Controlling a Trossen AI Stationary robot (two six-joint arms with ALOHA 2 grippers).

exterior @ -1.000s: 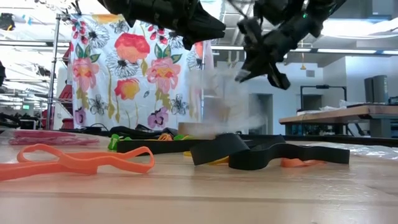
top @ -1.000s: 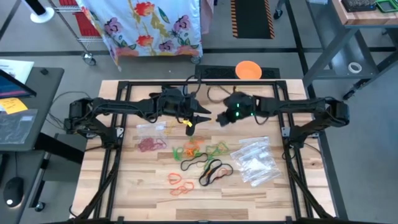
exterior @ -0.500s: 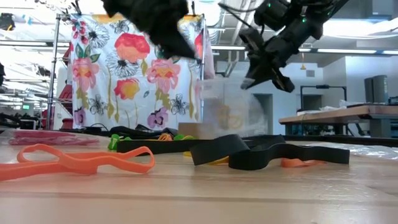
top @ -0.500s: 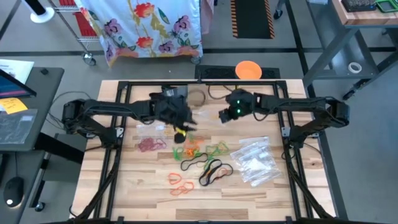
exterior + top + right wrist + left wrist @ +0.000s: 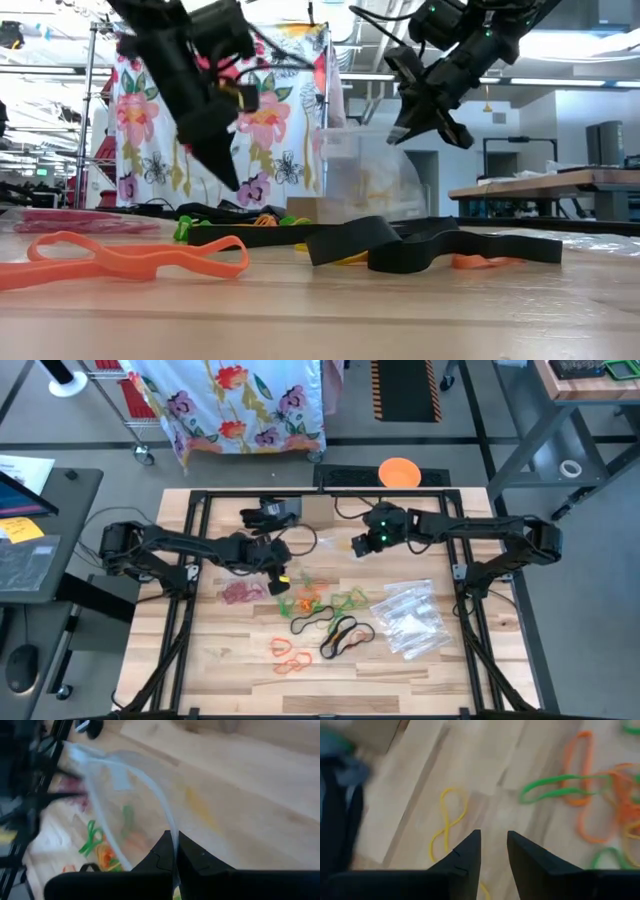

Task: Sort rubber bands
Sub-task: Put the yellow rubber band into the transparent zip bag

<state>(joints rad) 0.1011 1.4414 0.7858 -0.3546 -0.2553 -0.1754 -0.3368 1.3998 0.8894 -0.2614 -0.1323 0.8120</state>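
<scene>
Wooden table point(image 5: 220, 660) below: my left gripper point(image 5: 493, 851), half-open and empty, nears a yellow rubber band point(image 5: 449, 822); I could pinch wood and miss it.

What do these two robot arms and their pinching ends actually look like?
Both are slim, dark, jointed arms. The left gripper ends in two flat, black, wedge-shaped fingers tapering to points. The right gripper has the same dark fingers. A small green light glows on the right arm, and thin black cables trail near both.
</scene>
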